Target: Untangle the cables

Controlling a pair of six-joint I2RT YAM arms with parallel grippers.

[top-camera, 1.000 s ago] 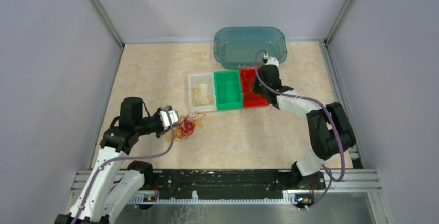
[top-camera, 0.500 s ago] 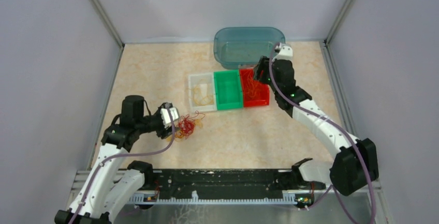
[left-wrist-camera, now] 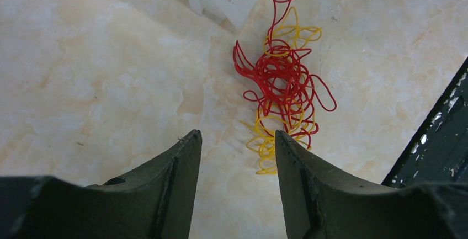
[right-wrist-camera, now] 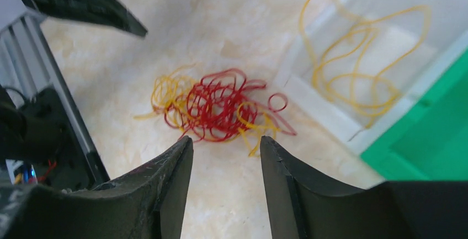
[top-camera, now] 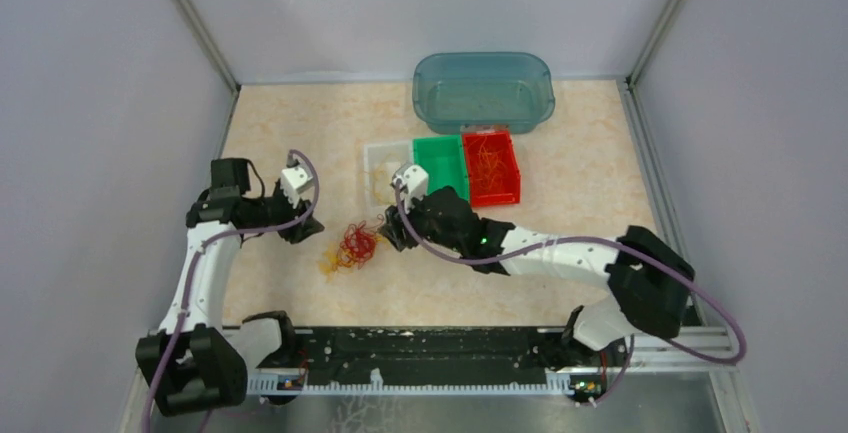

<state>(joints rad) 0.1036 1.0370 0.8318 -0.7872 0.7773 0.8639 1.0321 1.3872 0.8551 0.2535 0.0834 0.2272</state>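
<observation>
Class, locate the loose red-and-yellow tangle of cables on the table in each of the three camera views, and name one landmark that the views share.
Top external: the tangled cables lie left of centre, below and left of the white bin.
Left wrist: the tangled cables sit right of centre, in the upper half.
Right wrist: the tangled cables sit near the middle.
Shared landmark: the white bin, its corner at the top edge in the left wrist view and at upper right in the right wrist view.

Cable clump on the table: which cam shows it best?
Left wrist: the cable clump is sharp and unobstructed, with individual red and yellow strands traceable. Right wrist also shows it whole, but blurrier. Top external gives only a tiny red-orange blob on the table.
</observation>
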